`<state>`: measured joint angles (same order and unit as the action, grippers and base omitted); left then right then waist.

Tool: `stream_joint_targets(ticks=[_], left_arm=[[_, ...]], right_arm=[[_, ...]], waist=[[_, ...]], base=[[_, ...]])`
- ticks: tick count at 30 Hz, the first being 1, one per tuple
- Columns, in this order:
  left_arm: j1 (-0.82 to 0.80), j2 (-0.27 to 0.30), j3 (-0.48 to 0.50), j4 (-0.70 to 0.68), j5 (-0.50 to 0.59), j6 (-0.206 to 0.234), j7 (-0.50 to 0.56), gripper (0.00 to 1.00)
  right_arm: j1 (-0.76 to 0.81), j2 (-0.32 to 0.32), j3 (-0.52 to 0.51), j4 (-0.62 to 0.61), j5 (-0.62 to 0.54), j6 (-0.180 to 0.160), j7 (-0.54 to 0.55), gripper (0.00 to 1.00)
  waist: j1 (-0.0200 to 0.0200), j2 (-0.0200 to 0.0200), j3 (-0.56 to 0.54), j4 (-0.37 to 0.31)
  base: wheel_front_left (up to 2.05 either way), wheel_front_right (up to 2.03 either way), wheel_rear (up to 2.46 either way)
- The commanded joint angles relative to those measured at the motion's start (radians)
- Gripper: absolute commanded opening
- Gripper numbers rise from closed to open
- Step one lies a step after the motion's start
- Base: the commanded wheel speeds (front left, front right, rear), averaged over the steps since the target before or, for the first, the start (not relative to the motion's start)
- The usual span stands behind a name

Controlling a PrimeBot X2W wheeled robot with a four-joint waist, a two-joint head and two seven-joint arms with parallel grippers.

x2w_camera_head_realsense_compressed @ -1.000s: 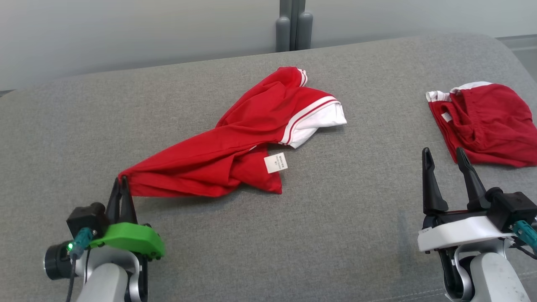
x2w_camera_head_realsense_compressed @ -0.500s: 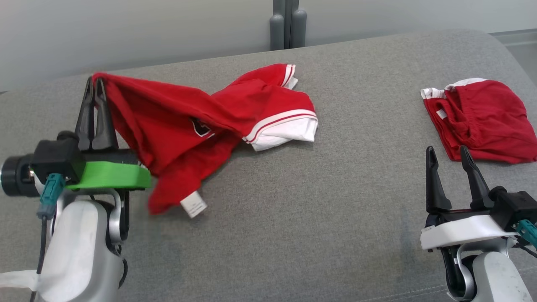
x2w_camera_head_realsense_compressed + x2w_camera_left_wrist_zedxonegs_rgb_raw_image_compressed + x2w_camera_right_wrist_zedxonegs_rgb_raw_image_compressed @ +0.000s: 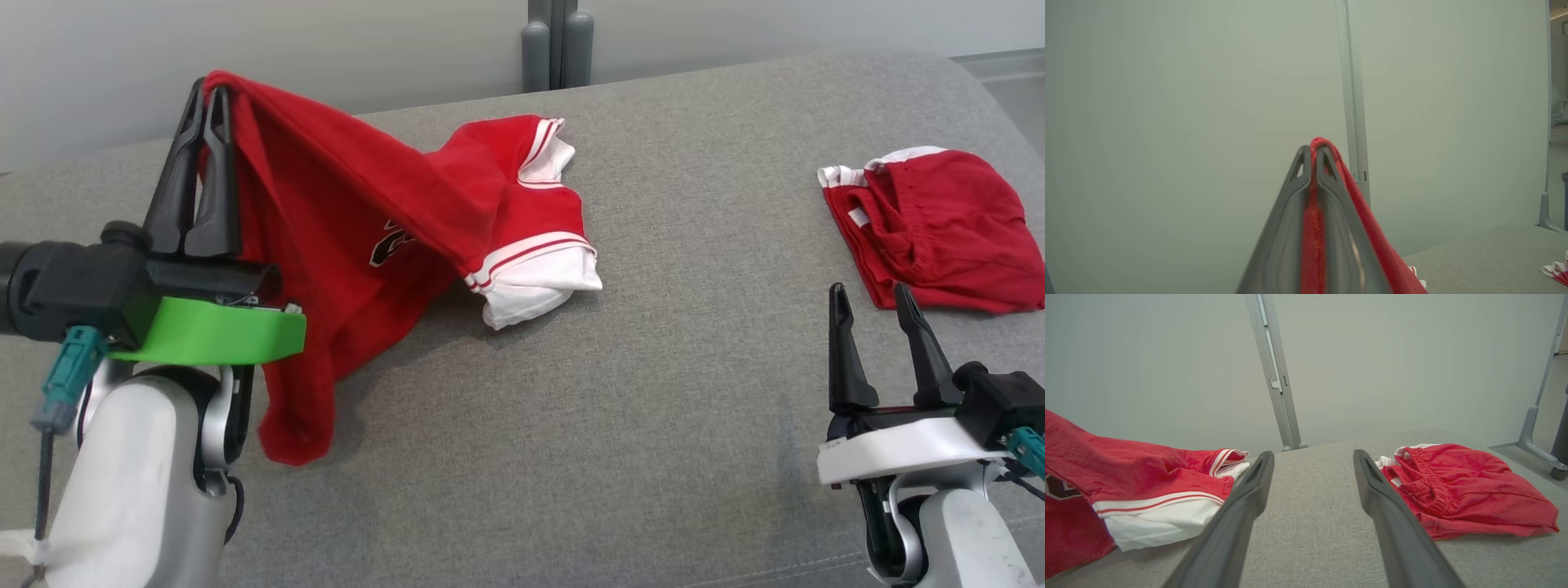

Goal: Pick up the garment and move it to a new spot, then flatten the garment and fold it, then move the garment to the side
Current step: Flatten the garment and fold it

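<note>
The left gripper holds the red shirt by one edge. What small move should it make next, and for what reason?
Probably lift the left gripper a little higher. It is shut on an edge of the red shirt, but the white-trimmed sleeve end lies on the grey surface, so carrying the shirt sideways now would likely drag it.

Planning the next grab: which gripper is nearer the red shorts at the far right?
Right. The right gripper hovers open just in front of the red shorts; the left gripper is far across, shut on the red shirt.
</note>
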<state>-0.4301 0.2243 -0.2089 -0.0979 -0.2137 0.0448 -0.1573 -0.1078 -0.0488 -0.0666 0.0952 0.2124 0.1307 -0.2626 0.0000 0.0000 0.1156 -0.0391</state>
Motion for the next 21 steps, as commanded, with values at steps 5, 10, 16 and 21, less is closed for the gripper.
stream_joint_targets(ticks=[5,10,16,21], left_arm=[[-0.02,0.027,0.049,0.139,-0.074,-0.018,0.046,0.0],[-0.157,0.11,0.105,0.417,-0.059,-0.017,0.022,0.0],[-0.266,0.187,0.135,0.597,-0.024,0.016,-0.006,0.0],[-0.304,0.194,0.133,0.714,-0.02,0.026,-0.004,0.0]], right_arm=[[-0.024,-0.003,0.016,-0.001,0.011,0.0,-0.003,1.0],[-0.057,-0.003,0.043,0.005,0.011,0.0,-0.003,1.0],[-0.078,-0.003,0.062,0.006,0.014,0.0,-0.003,1.0],[-0.084,-0.003,0.068,0.008,0.015,0.0,-0.003,1.0]], waist=[[0.0,0.0,0.029,-0.01],[0.0,0.0,0.081,-0.049],[0.0,0.0,0.118,-0.084],[0.0,0.0,0.132,-0.097]], base=[[0.0,0.0,0.0],[0.0,0.0,0.0],[0.0,0.0,0.0],[0.0,0.0,0.0]])
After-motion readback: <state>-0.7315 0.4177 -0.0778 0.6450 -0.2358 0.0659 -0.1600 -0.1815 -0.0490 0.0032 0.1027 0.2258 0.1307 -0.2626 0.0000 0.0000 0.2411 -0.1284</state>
